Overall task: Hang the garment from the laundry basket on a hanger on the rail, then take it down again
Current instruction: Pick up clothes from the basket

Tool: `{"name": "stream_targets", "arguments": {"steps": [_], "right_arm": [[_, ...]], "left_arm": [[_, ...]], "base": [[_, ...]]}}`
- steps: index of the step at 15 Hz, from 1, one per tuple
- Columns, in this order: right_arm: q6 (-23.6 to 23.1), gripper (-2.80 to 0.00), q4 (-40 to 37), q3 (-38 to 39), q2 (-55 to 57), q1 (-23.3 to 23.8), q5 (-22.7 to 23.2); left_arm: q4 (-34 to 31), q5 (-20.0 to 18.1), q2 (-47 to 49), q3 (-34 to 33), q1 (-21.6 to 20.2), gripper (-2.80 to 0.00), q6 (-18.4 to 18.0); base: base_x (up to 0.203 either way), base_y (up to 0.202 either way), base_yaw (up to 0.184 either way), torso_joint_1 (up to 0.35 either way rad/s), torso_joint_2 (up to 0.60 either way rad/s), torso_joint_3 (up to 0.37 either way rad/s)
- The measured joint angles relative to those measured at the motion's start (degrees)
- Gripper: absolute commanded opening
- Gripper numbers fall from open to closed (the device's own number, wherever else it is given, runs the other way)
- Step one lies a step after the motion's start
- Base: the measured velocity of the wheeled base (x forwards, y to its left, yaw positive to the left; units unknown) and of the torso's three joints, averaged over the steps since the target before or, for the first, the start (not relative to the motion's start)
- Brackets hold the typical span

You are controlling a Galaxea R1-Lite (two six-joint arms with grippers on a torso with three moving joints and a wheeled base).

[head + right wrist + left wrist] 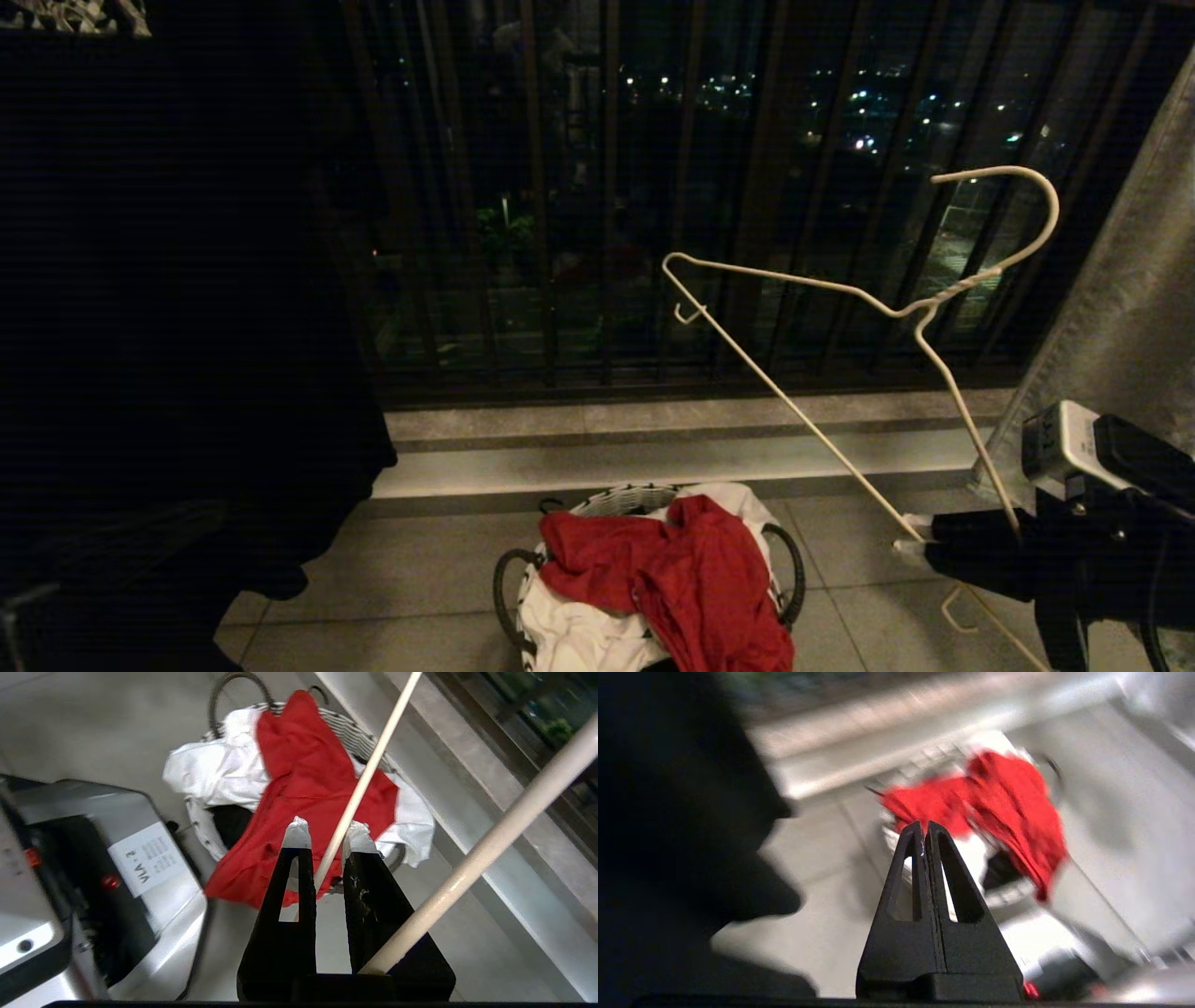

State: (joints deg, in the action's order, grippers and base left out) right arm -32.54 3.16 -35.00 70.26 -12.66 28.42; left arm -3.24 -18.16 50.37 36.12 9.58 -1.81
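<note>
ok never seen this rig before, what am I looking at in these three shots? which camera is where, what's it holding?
It is a two-armed robot on a wheeled base. The wide shot comes from its head, looking down at a tiled floor by a railing at night. The other two come from cameras on each wrist, looking past the fingers.

On the floor stands a laundry basket holding a red T-shirt on top of white cloth.

The right gripper is shut on the thin rod of a white wire hanger, holding it up at a tilt on the right side. The left gripper is shut with nothing in it and points toward the basket.
</note>
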Motion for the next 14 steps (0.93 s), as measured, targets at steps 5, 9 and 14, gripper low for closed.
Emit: {"name": "stream_targets", "arguments": {"steps": [5, 9, 14], "right_arm": [[1.61, -2.8, 0.12, -1.7, 1.2, 1.37, -0.02], [1.59, -2.8, 0.42, -2.16, 1.3, 1.59, -0.69], [1.46, -2.8, 0.39, -2.15, 2.31, 1.62, -0.74]], "left_arm": [[1.72, 2.92, 21.83, 8.93, 12.21, -2.8, -0.49], [10.22, 3.34, 35.44, 12.17, 16.09, -2.8, -0.67], [11.23, 3.06, 43.09, 14.34, 17.17, -2.8, -3.97]], "base": [[0.0, 0.0, 0.0, 0.0, 0.0, 0.0], [0.0, 0.0, 0.0, 0.0, 0.0, 0.0], [0.0, 0.0, 0.0, 0.0, 0.0, 0.0]]}}
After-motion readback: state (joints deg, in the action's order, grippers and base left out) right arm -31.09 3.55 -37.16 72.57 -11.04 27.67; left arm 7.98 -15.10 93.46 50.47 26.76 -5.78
